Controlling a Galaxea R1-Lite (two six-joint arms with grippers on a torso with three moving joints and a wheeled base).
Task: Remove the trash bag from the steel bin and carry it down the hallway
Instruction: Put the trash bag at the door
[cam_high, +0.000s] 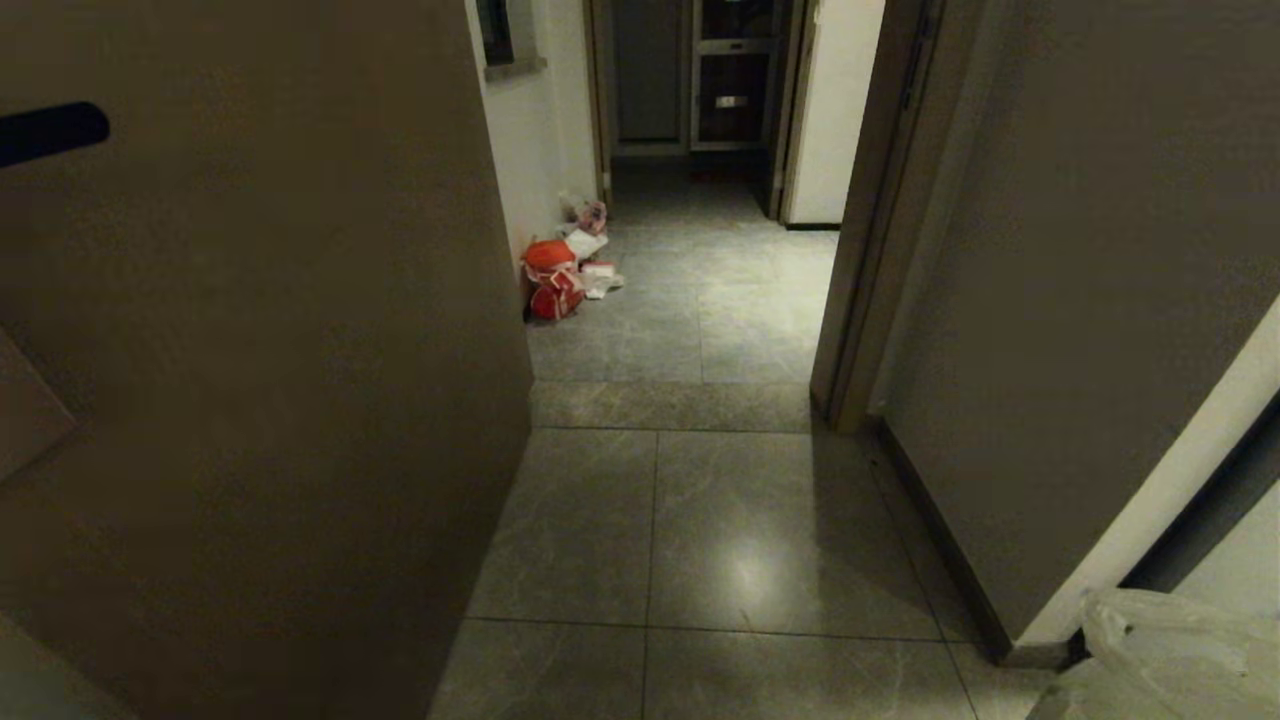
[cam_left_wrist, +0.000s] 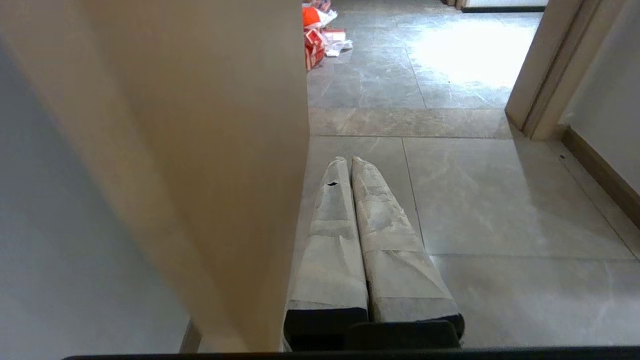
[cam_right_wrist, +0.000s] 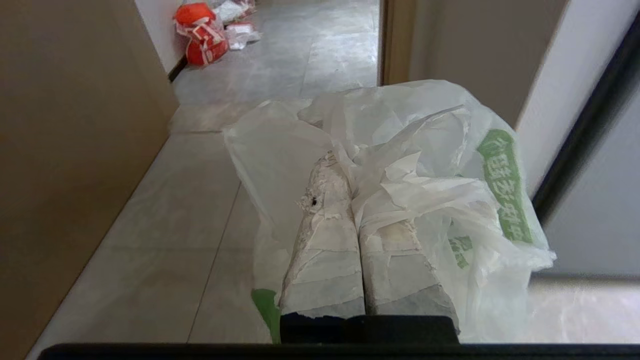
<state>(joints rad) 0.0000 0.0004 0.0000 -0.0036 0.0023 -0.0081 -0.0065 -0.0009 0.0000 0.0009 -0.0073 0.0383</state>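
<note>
The trash bag (cam_right_wrist: 430, 150), thin translucent white plastic with green print, bunches around my right gripper (cam_right_wrist: 341, 162), whose taped fingers are shut on its gathered plastic. A corner of the same trash bag (cam_high: 1170, 640) shows at the lower right of the head view. My left gripper (cam_left_wrist: 348, 161) is shut with nothing in it, hanging above the tiles beside a door. The hallway (cam_high: 700, 300) of grey marble-look tiles runs ahead between cream walls. The steel bin is out of view.
A brown door (cam_high: 250, 350) stands close on my left. A wall with dark skirting (cam_high: 1000, 350) and a wooden door frame (cam_high: 860, 250) bound the right. An orange-red bag (cam_high: 552, 280) with white litter lies by the left wall further on. A doorway (cam_high: 700, 90) closes the far end.
</note>
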